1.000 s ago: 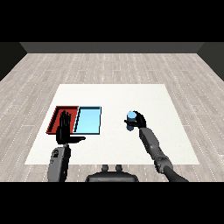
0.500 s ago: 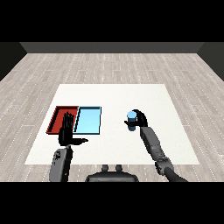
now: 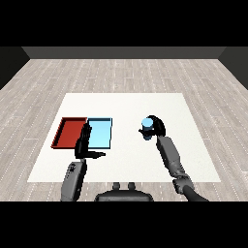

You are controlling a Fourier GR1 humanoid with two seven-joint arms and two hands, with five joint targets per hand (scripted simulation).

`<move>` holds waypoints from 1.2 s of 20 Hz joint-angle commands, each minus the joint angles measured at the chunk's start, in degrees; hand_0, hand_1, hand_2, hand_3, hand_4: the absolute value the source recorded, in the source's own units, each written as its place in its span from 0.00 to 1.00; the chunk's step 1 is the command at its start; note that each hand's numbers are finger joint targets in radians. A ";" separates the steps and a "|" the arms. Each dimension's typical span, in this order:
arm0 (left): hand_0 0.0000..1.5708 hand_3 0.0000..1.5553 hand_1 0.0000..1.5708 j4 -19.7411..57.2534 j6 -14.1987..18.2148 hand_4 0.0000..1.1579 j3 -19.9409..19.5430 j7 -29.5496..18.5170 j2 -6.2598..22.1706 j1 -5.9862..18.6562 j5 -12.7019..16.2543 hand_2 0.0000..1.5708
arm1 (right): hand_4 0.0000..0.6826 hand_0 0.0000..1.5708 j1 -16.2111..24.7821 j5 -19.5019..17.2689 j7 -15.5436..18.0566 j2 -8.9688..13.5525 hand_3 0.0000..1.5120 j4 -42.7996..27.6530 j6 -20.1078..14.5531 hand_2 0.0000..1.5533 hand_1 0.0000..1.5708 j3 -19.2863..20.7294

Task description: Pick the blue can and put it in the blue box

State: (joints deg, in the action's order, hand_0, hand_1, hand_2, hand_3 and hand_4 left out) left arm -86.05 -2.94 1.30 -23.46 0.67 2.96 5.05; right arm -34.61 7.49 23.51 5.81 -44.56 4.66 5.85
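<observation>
since the earlier frames the right hand with the can has stayed at about the same spot right of the trays, drifting only a touch, and the left hand, still raised, has moved right from over the red tray to over the seam between the trays.

at the left of the frame, the red tray (image 3: 68, 133) lies flat on the white surface (image 3: 193, 160), its long side running away from the viewer. touching its right side is the light blue tray (image 3: 100, 127), the two set side by side as a pair.

over the seam between them, in the lower left of the frame, the left hand (image 3: 83, 145) stands up from its grey forearm with fingers straight and together, pointing toward the top of the frame, the thumb stuck out to the right. the fingertips reach over the trays almost to their far edge in the picture; whether they touch them cannot be told. it holds nothing.

right of centre, well apart from the light blue tray, is the blue can (image 3: 147, 128), upright, its paler top facing up. the right hand (image 3: 157, 127) is curled round it from the right side, clamped on the can. whether the can rests on the surface or is lifted just off it cannot be told. the right forearm runs down to the lower right of the frame.
</observation>
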 commanded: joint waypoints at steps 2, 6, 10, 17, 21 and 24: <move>0.00 0.00 0.00 -0.79 0.78 0.00 4.30 4.47 -0.64 1.10 0.89 0.00 | 0.97 0.92 1.95 -0.76 1.84 -1.11 0.93 -6.93 0.99 0.92 0.92 -2.25; 0.00 0.00 0.00 2.85 0.98 0.00 5.29 3.95 -0.65 2.89 1.31 0.00 | 0.97 0.92 4.46 -2.09 -2.79 -5.55 0.94 -15.77 -4.23 0.93 0.92 -5.39; 0.00 0.00 0.00 3.56 3.96 0.00 6.71 5.13 -0.66 4.43 1.90 0.00 | 0.97 0.92 8.34 4.82 -4.82 -5.73 0.94 -22.52 -14.93 0.93 0.92 -19.20; 0.00 0.00 0.00 9.66 5.77 0.00 10.79 3.46 -0.66 9.17 1.62 0.00 | 0.96 0.91 5.72 0.75 -8.97 -5.75 0.93 -24.65 -11.44 0.92 0.91 -14.69; 0.00 0.00 0.00 12.41 10.76 0.00 13.99 4.66 -0.66 13.42 3.44 0.00 | 0.98 0.91 6.75 4.10 -2.49 -5.80 0.93 -20.96 -19.54 0.93 0.91 -24.06; 0.00 0.00 0.00 21.38 12.20 0.00 15.89 -0.63 -0.67 16.88 6.93 0.00 | 0.97 0.91 6.77 2.93 -4.99 -5.81 0.94 -23.56 -15.35 0.93 0.91 -21.41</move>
State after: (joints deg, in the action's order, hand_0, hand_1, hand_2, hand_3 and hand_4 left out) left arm -71.73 7.54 15.36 -21.29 0.03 15.89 9.35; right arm -26.67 9.43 17.27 0.06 -69.48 -10.22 -13.87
